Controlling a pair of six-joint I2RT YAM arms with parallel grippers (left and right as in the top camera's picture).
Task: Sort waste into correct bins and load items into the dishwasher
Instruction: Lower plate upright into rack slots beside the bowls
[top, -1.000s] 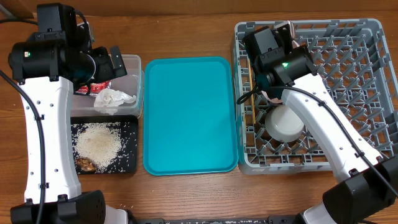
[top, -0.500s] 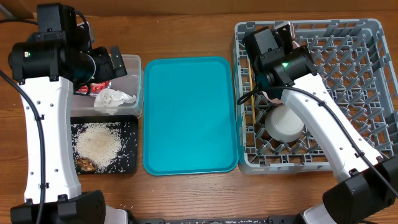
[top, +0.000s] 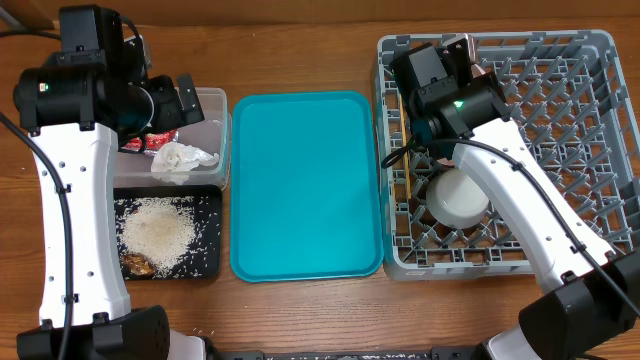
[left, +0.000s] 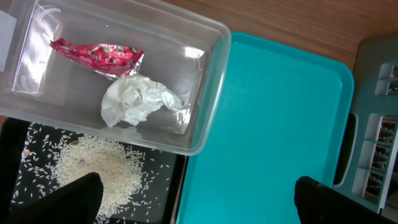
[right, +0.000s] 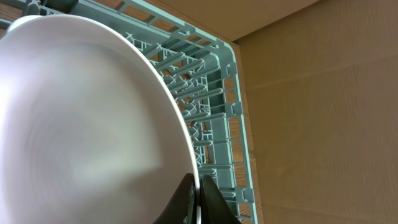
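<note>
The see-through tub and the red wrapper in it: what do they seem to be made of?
The tub looks like clear, glossy plastic: see-through walls with bright glints. The red wrapper looks like shiny foil or plastic film, creased and catching the light.

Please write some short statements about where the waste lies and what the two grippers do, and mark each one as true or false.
1. The red wrapper lies in the clear tub. True.
2. The rice lies on the teal tray. False: it is in the black tray.
3. The left gripper is open. True.
4. The right gripper is open and empty. False: it is shut on the pale pink plate at the dish rack.
</note>
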